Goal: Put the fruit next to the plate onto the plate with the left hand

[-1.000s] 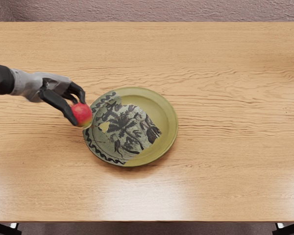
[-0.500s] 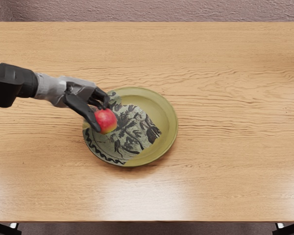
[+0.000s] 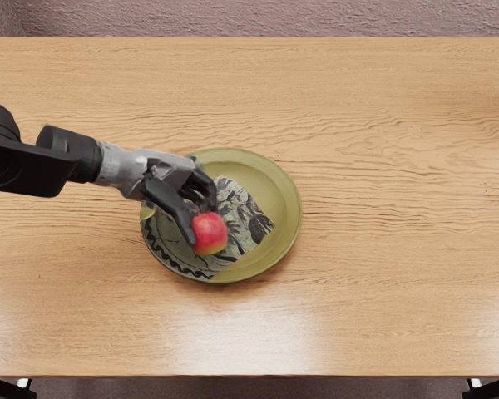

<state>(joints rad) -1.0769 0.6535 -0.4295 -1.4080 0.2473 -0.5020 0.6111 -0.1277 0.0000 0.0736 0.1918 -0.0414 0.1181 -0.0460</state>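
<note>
We see the left hand point(image 3: 180, 187) coming in from the left edge above the wooden bench point(image 3: 382, 125), its grey wrist crossing the left rim of the plate point(image 3: 284, 193). The hand is closed on the fruit point(image 3: 209, 233): its dark fingers point(image 3: 181, 218) curl around the fruit from the upper left, one long finger running down its left side and the others bent over its top. The fruit is small and round, red with a yellowish patch low on its side. It sits over the lower left part of the plate's dark patterned centre, inside the olive-green rim. We cannot tell whether it touches the plate's surface or hangs just above it.
</note>
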